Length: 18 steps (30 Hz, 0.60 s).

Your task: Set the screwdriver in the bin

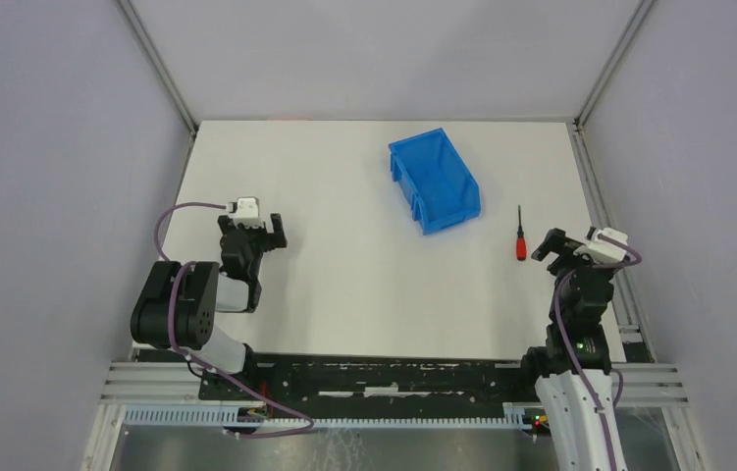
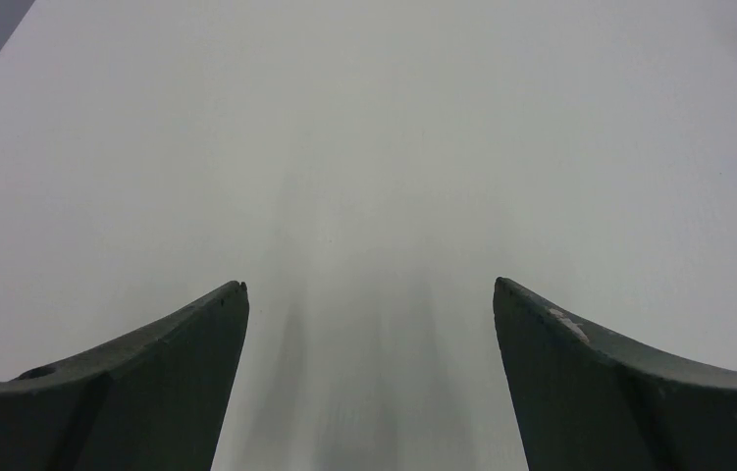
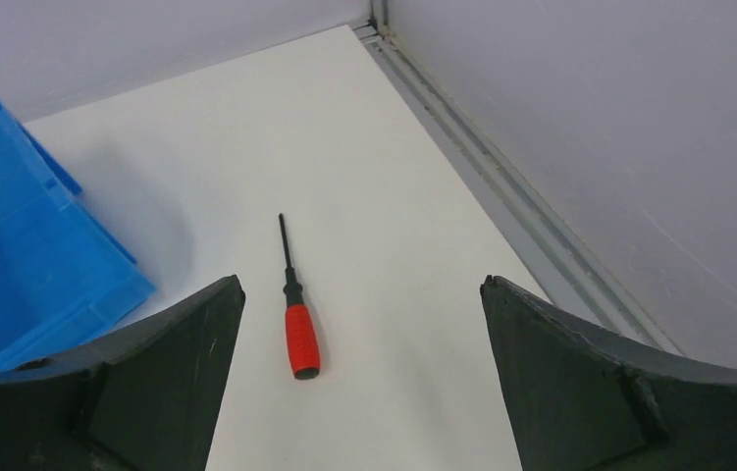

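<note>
Opening phase here: nothing is picked up yet, and the step in hand looks like the approach to the grasp. The screwdriver [image 1: 520, 235] lies flat on the white table [image 1: 344, 285], close to the right edge and roughly halfway along it. Its red handle points at the near edge and its thin black shaft at the far edge.

The bin [image 1: 433, 182] sits toward the far edge, right of centre and turned a little askew, with its lower front lip angled toward the near edge. It is near the screwdriver but clearly apart from it, and I can see nothing inside.

The right gripper [image 1: 549, 245] hovers just beside the screwdriver, on its near-right side. The wrist view confirms it: the right gripper [image 3: 362, 285] has its fingers spread wide and empty. The screwdriver [image 3: 292, 294] is framed between them, left of centre, with a corner of the bin [image 3: 11, 265] at the left.

Over by the left edge, the left gripper [image 1: 278, 231] is out of the play. Its own camera shows the left gripper [image 2: 369, 283] with fingers parted, nothing between them, only bare tabletop below.

My read is that the right arm takes this one. The next move calls for shifting slightly left to centre on the red handle, dropping until the fingertips straddle it, and closing across its width. It's a slim tool lying flat, so the fingers need to get very low or it may roll or skid away. After that comes a lift and a carry up-left over the bin's open top.
</note>
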{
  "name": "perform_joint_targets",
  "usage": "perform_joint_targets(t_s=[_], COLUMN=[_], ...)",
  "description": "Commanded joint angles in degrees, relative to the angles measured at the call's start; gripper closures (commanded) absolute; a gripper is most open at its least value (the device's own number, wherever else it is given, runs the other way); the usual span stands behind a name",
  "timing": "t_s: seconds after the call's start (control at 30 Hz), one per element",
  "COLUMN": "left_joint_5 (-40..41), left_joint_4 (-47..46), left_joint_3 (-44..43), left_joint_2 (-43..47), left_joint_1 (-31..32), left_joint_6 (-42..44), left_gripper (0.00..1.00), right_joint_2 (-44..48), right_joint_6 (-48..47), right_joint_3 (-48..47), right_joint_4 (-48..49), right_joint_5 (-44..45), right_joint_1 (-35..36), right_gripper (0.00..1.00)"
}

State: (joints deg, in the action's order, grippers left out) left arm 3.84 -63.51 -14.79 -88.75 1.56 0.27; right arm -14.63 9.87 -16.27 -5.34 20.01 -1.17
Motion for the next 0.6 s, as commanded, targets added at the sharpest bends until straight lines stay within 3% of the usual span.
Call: perform_joint_targets(t_s=[0.0, 0.1, 0.27, 0.33, 0.43, 0.57], left_joint_5=[-0.8, -0.9, -0.9, -0.8, -0.9, -0.8], left_joint_4=[-1.8, -1.8, -1.8, -1.8, -1.8, -1.8], left_joint_3=[0.0, 0.0, 0.0, 0.0, 0.0, 0.0], left_joint_2=[1.2, 1.2, 1.1, 1.2, 1.2, 1.2], left_joint_1=[-0.4, -0.4, -0.4, -0.4, -0.4, -0.4], left_joint_6=[-1.7, -1.7, -1.7, -1.7, -1.6, -1.7], left_gripper=[0.00, 0.00, 0.00, 0.00, 0.00, 0.00], right_joint_2=[-7.5, -20.7, -55.6, -67.8, -78.4, -84.3], right_joint_6=[-1.9, -5.1, -9.4, -11.8, -12.5, -11.9], right_joint_3=[-11.0, -26.5, -72.8, -87.0, -91.3, -80.8], right_joint_4=[3.9, -3.8, -41.8, -51.3, -54.5, -48.6], right_joint_5=[1.7, -2.7, -7.4, -11.2, -13.4, -19.6], right_joint_1=[0.1, 0.1, 0.0, -0.1, -0.9, -1.9], right_gripper=[0.02, 0.02, 0.02, 0.02, 0.02, 0.12])
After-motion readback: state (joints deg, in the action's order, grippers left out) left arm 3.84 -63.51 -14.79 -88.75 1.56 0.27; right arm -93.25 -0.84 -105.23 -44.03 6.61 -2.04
